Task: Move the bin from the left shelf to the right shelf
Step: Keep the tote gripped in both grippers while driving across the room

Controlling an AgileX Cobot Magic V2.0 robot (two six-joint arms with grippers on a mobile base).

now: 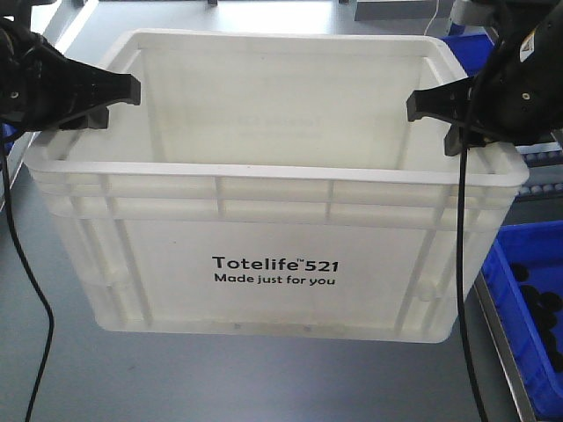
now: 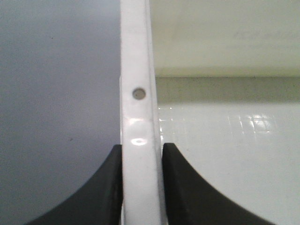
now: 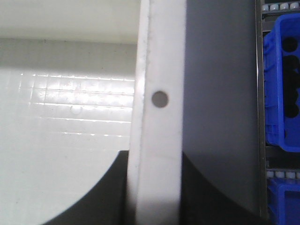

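Blue bins (image 1: 517, 264) sit just beside the white bin (image 1: 273, 229).

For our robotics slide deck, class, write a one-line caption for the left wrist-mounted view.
Left claw shut on the rim of the white bin, gripping the wall from both sides.

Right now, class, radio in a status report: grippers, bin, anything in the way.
Left gripper shut on bin rim. Right gripper shut on opposite rim. Bin upright, empty. Blue bin close at right.

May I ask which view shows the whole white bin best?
Exterior front-facing: the bin shows nearly whole, print legible. Wrist views give only rim and interior slivers, clamped by left hand and right hand.
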